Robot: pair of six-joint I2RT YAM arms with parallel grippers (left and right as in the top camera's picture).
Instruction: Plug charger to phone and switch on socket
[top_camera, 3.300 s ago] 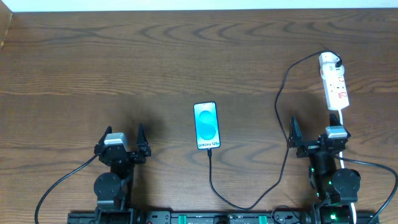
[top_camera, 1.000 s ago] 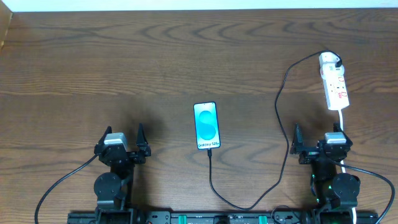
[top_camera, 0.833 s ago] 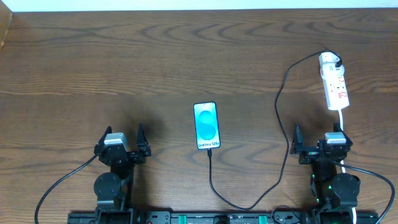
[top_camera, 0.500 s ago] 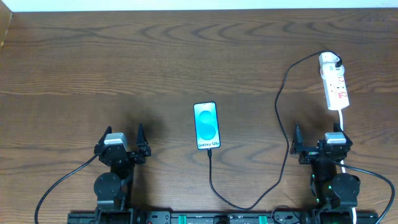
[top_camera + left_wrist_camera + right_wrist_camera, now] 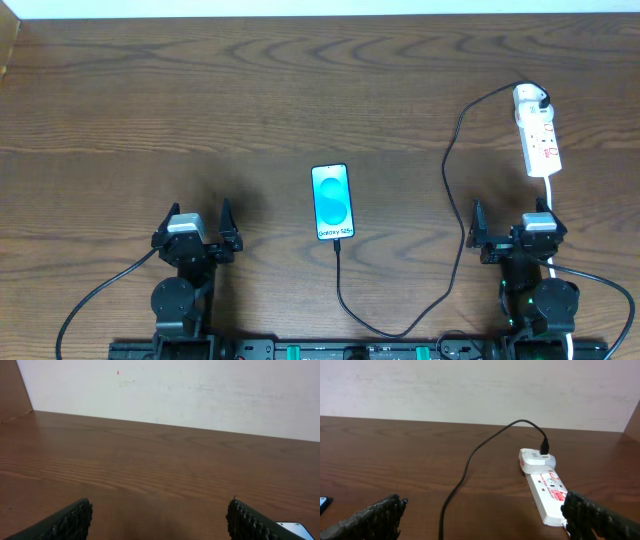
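The phone (image 5: 332, 202) lies face up at the table's middle, its light-blue screen lit. The charger cable (image 5: 455, 250) runs from the phone's near end, loops along the front and climbs to its plug in the far end of the white socket strip (image 5: 537, 131). The strip (image 5: 547, 490) and the cable (image 5: 462, 477) also show in the right wrist view. A corner of the phone (image 5: 295, 527) shows in the left wrist view. My left gripper (image 5: 197, 228) is open and empty at front left. My right gripper (image 5: 510, 228) is open and empty, just in front of the strip.
The strip's white cord (image 5: 551, 195) runs forward past my right arm. A pale wall (image 5: 470, 390) stands behind the table's far edge. A wooden side panel (image 5: 12, 390) rises at far left.
My right gripper has drawn back a little toward the front edge since the earliest frame and has stayed still since. The left arm, phone, cable and strip have not moved.
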